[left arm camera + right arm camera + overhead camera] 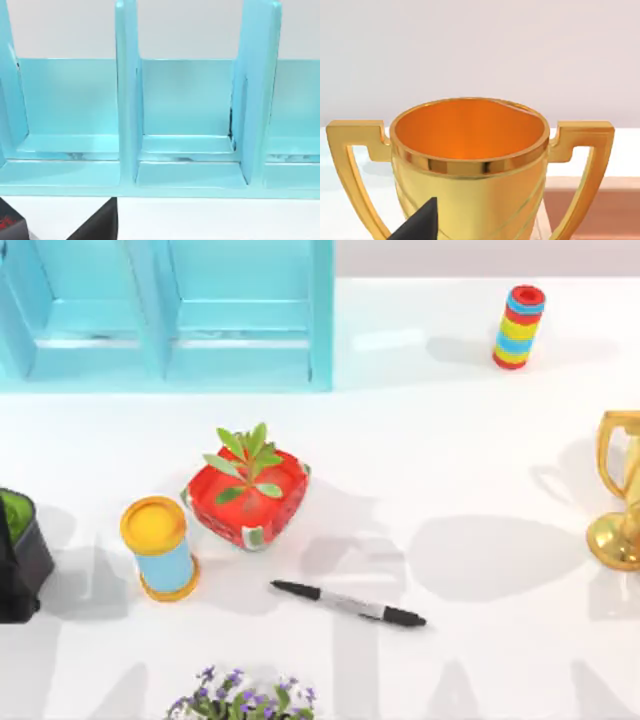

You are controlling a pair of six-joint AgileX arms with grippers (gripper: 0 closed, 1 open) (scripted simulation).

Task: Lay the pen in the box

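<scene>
The purple flowers (240,695) are sitting closest, at the near edge of the table (470,440). Just past them the pen (350,603) is lying flat and a bit slanted. It is pointing its tip at the yellow and blue can (160,548) and is touching nothing, with the red planter (250,502) close behind it. Nobody is holding it yet, so picking it up is the job right now. The left gripper (95,225) is facing the blue rack (127,110) and the right gripper (417,222) is facing the gold cup (470,165). I cannot tell if either one is wide or narrow. The pink bin behind the gold cup is looking like the box to me, but it is half hidden. So the right arm should be coming over, turning to cross the pen, pinching its grey middle, then lifting it and carrying it right to the pink bin.
</scene>
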